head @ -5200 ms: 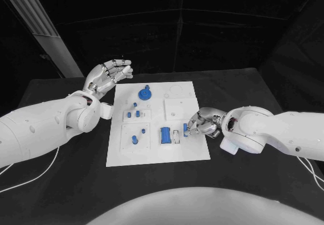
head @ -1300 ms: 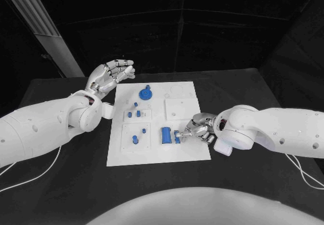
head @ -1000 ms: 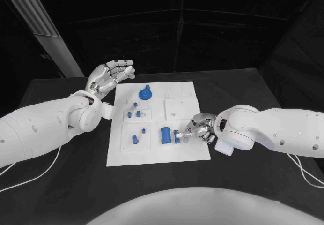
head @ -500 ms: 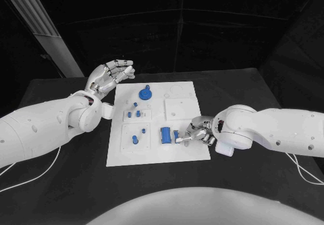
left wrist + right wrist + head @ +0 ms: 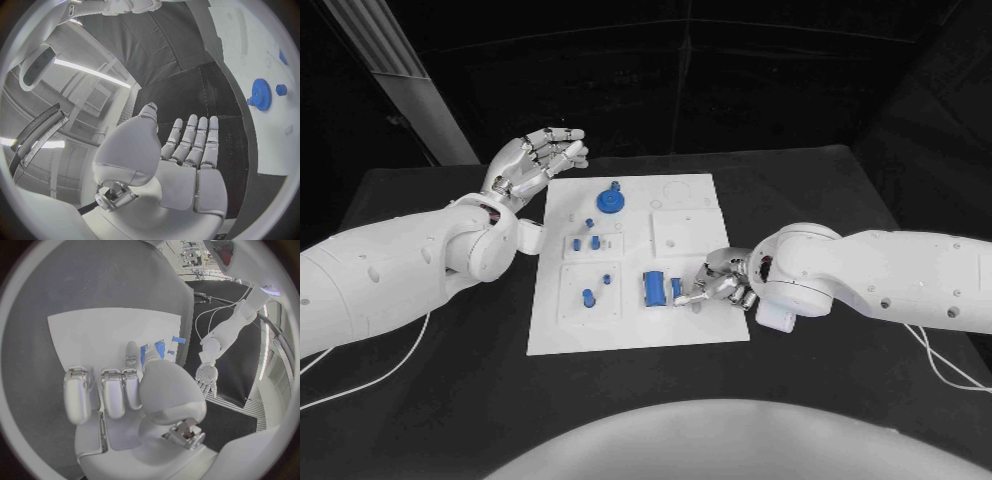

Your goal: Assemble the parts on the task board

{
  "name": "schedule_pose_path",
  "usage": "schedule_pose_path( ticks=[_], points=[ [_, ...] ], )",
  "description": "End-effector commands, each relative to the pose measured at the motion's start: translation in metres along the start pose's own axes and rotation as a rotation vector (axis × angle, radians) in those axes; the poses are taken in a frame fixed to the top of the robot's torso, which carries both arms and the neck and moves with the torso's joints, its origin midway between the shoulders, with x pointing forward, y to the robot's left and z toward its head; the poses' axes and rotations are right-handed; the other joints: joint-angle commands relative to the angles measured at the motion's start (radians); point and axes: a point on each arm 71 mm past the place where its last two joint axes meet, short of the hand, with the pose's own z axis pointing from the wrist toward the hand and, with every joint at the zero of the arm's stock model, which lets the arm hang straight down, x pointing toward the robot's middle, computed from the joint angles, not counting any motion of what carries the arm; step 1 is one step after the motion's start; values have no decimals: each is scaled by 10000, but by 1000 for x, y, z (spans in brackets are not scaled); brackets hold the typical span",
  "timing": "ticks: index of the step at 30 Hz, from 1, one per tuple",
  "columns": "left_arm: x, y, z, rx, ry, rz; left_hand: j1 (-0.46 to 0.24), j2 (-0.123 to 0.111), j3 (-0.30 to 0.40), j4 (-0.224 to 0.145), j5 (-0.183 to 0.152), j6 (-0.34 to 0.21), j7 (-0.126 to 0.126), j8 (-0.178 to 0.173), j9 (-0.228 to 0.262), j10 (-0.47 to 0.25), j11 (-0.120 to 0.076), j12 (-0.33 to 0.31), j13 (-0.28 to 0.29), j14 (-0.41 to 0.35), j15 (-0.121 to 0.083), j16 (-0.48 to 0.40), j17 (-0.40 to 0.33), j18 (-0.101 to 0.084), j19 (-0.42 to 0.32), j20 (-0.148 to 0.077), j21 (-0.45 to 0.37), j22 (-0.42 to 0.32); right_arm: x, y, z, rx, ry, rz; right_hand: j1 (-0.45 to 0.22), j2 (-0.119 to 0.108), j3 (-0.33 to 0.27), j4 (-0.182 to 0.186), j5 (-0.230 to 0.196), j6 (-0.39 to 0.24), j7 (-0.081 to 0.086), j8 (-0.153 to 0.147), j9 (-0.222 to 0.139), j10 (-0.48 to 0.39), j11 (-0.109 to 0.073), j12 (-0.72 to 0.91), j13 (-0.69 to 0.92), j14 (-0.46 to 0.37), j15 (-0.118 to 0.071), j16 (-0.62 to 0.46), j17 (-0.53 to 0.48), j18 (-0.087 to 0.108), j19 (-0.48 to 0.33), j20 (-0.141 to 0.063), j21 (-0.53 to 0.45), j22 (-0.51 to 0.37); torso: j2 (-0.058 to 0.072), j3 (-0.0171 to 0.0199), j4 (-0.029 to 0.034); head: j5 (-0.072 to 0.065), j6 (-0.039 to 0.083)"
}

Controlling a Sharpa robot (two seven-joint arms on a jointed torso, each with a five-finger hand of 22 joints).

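Observation:
The white task board [image 5: 687, 330] lies in the middle of the table. A blue gear [image 5: 610, 202] and several small blue pegs [image 5: 587, 297] stand in its left half. A larger blue block [image 5: 652, 288] sits near the board's front. Right beside that block my right hand [image 5: 721, 285] pinches a small blue part [image 5: 678, 290] low against the board. In the right wrist view the part [image 5: 143, 356] shows between a fingertip and the thumb of the right hand [image 5: 134, 390]. My left hand [image 5: 538, 158] hovers open, fingers spread, off the board's far left corner; the left wrist view shows the left hand [image 5: 187, 160] flat and holding nothing.
A white square plate [image 5: 684, 232] lies on the board's right half, just beyond my right hand. The gear [image 5: 261, 95] and board edge [image 5: 275, 150] appear in the left wrist view. Black table [image 5: 444, 380] surrounds the board on every side.
My right hand has carried the small blue part leftward and a little nearer, from the board's right edge to beside the larger block. The left hand has stayed in place.

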Motion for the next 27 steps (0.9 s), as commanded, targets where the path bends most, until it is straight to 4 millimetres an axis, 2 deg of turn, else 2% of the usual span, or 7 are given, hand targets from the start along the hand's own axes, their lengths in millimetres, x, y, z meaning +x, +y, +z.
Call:
schedule_pose_path(
  ticks=[1,8,13,15,18,24,27],
  points=[
    [1,-8,0,967,67,-95,2,121,-72,-3,55,-66,1430,60,-14,-54,2,46,-9,-69,-4,38,-15,-184,-37,-14,-34,-15,0,0,1,118,-34,-178,242,117,-1,9,36,-56,-26,59,54,1058,-71,-36,2589,1055,-97,24,2629,-73,1054,-50,32,2635,-7,-4,1,-11,2],
    [1,-8,0,966,62,-92,2,121,-72,-3,55,-66,1430,60,-14,-54,2,46,-9,-69,-4,38,-15,-184,-37,-14,-34,-15,-1,0,1,116,-150,-160,411,228,15,23,104,-73,-38,59,117,1058,-81,-36,2589,1055,-106,24,2629,-73,1054,-57,32,2635,2,1,-8,-16,2],
    [1,-8,0,974,71,-101,2,121,-72,-3,55,-66,1430,60,-14,-54,2,46,-9,-69,-4,38,-15,-184,-37,-14,-34,-15,-3,1,-1,-244,-460,40,461,215,-9,23,129,-82,-37,57,140,1058,-84,-36,2589,1055,-108,24,2629,-73,1054,-59,32,2635,6,7,-3,-9,2],
    [1,-8,0,981,70,-101,2,121,-72,-3,55,-66,1430,60,-14,-54,2,46,-9,-69,-4,38,-15,-184,-37,-14,-34,-15,-6,3,-2,-581,-814,259,485,163,-64,31,172,-82,-37,61,166,1058,-83,-36,2589,1055,-108,24,2629,-73,1054,-61,32,2635,1,9,-1,0,2],
    [1,-8,0,992,56,-94,9,127,-78,-3,64,-71,1430,69,-16,-61,2,54,-10,-73,-4,47,-29,-184,-38,-14,-35,-16,-12,4,-5,-1159,-1488,642,604,-55,-231,4,359,-20,-66,107,265,1058,-110,-36,2589,1055,-121,24,2629,-73,1054,-70,32,2635,-5,11,-10,48,2],
    [0,-7,-1,1031,22,-77,10,128,-79,-3,66,-73,1430,71,-16,-64,2,55,-11,-74,-4,49,-32,-184,-38,-14,-35,-16,-28,10,-13,-3011,-3318,1719,653,-228,-417,28,606,-68,-57,61,340,1058,-107,-36,2589,1055,-152,24,2629,-73,1054,-99,32,2635,-33,2,2,36,2],
    [1,-6,-2,1073,11,-83,11,130,-80,-2,67,-74,1430,72,-17,-65,2,56,-11,-74,-4,50,-34,-183,-38,-14,-35,-16,-39,16,-16,-4248,-4405,2583,659,-295,-530,31,748,-156,-28,-20,358,1058,-86,-36,2589,1055,-153,24,2629,-73,1054,-104,32,2635,-33,9,-7,101,5]
  ],
)
